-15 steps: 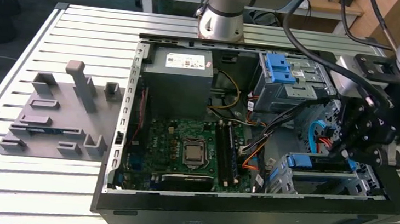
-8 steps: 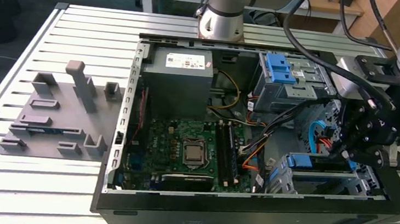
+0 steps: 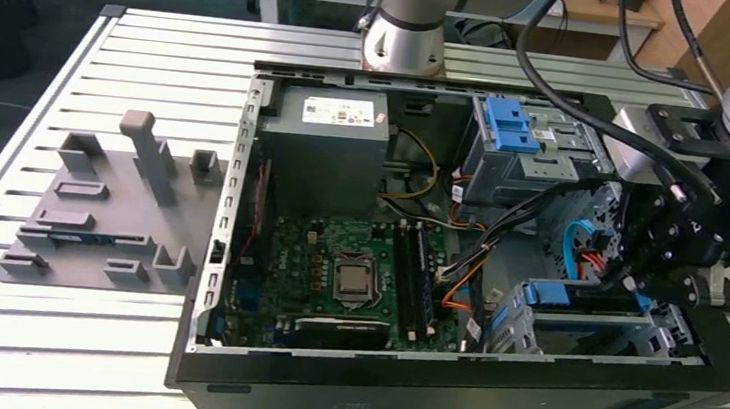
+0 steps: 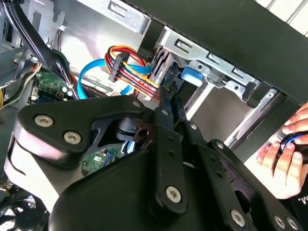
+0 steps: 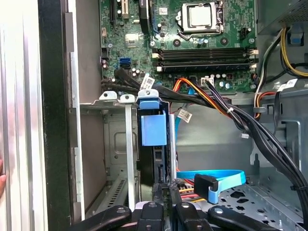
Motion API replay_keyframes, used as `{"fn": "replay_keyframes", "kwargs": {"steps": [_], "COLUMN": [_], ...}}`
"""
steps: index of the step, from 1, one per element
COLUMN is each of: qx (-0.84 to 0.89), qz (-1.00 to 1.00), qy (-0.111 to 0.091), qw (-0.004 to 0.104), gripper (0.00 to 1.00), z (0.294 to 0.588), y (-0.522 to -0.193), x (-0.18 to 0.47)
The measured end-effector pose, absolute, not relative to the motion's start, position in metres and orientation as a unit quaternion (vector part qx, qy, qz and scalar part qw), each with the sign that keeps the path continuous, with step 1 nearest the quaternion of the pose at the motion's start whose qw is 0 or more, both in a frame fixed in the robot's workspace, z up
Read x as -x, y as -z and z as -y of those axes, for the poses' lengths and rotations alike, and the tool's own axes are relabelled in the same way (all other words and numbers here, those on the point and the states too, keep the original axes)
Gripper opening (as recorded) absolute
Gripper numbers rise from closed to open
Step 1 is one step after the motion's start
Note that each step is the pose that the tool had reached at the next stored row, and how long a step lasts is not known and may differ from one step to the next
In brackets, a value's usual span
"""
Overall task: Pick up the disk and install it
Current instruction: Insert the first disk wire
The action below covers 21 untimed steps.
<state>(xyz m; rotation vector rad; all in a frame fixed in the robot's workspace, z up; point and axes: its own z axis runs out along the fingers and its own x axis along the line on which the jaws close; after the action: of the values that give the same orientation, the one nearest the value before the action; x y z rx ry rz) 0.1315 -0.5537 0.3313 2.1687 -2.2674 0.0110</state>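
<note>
The disk (image 3: 580,304) stands on edge in the drive cage (image 3: 667,339) at the case's front corner, on the exterior view's right. Its top edge is mostly black. In the first wrist view the disk (image 5: 159,166) is seen edge-on, with its blue tab (image 5: 153,129) at the far end. My gripper (image 3: 626,282) reaches down into the case right over the disk's near end. In both wrist views the fingertips (image 5: 164,188) lie close together, shut, at the disk's edge. Whether they pinch it or only touch it is hidden. The same blue tab (image 4: 192,76) shows past the gripper (image 4: 166,89).
The open computer case (image 3: 220,251) lies on a slatted table, with the motherboard (image 3: 345,273), the grey power supply (image 3: 328,136) and an upper blue-latched bay (image 3: 513,128). Cable bundles (image 5: 231,113) and a blue flat cable (image 5: 216,177) crowd the cage. A grey fixture (image 3: 110,210) lies outside. A person's hand (image 4: 284,154) rests beside the case.
</note>
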Motion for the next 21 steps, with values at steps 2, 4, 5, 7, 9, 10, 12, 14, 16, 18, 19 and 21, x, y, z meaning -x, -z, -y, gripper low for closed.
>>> {"fn": "replay_keyframes", "kwargs": {"steps": [2, 4, 5, 7, 9, 10, 12, 14, 16, 18, 19, 21], "qx": [-0.691, -0.691, -0.692, -0.691, -0.691, -0.691, -0.692, -0.691, -0.691, -0.691, -0.691, -0.691], "qz": [0.722, 0.722, 0.722, 0.722, 0.722, 0.722, 0.722, 0.722, 0.722, 0.722, 0.722, 0.722], "qy": [-0.004, -0.003, -0.003, -0.003, -0.003, -0.003, -0.003, -0.002, -0.002, -0.002, -0.002, -0.002], "qw": [0.002, 0.002, 0.003, 0.003, 0.003, 0.003, 0.003, 0.003, 0.003, 0.003, 0.003, 0.003], "gripper": [0.16, 0.16, 0.16, 0.16, 0.16, 0.16, 0.16, 0.18, 0.24, 0.24, 0.24, 0.24], "z": [0.554, 0.554, 0.554, 0.554, 0.554, 0.554, 0.554, 0.554, 0.554, 0.554, 0.554, 0.553], "y": [-0.331, -0.329, -0.329, -0.328, -0.328, -0.328, -0.328, -0.328, -0.329, -0.332, -0.334, -0.338], "x": [-0.131, -0.131, -0.131, -0.131, -0.131, -0.131, -0.132, -0.131, -0.131, -0.131, -0.132, -0.131]}}
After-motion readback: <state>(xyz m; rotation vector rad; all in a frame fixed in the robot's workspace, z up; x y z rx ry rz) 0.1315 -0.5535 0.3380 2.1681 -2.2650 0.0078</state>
